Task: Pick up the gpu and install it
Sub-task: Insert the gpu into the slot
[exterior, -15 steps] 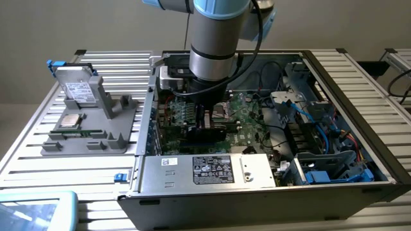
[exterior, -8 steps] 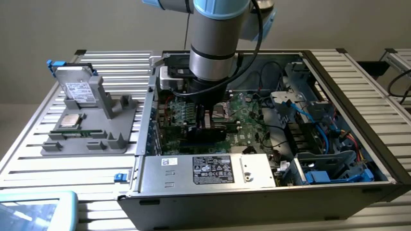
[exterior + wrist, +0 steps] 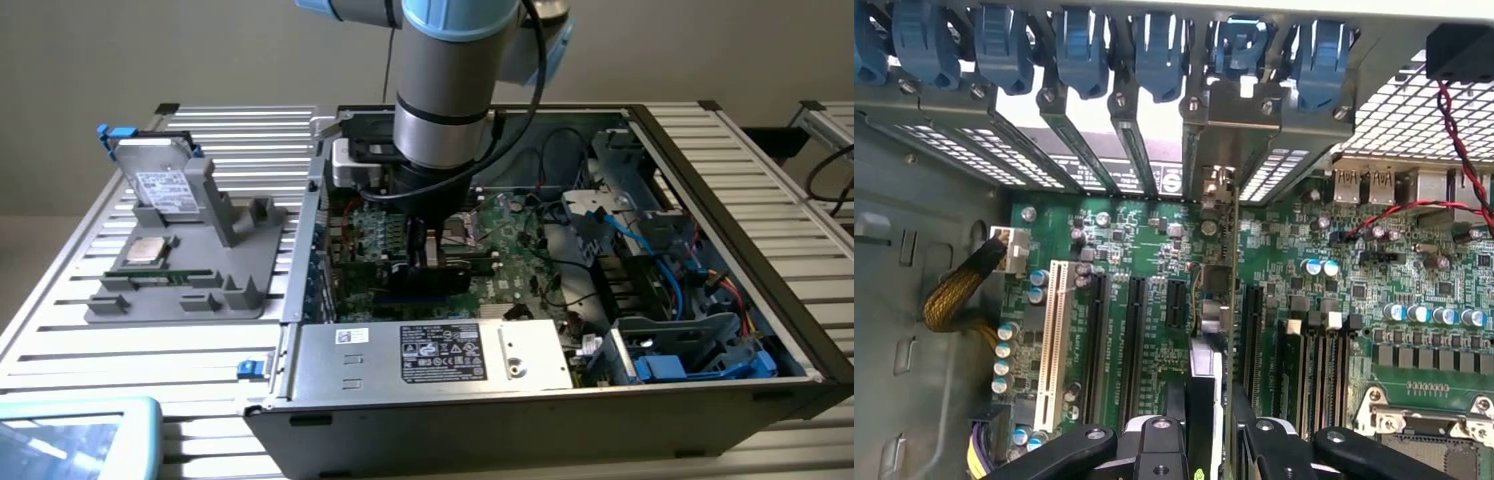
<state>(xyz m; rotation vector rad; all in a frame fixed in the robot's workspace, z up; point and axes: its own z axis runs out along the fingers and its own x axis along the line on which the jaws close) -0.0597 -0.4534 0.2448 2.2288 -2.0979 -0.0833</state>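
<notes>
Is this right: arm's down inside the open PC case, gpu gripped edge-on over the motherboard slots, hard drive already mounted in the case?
Not the drive. In the exterior view the hard drive stands on the grey holder outside the PC case, on that view's left. The rest holds: the gripper holds the gpu edge-on over the motherboard slots.

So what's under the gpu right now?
The gpu stands edge-on between the gripper fingers, directly over the green motherboard and its black expansion slots. Whether its bottom edge has entered a slot is hidden by the card and fingers.
</notes>
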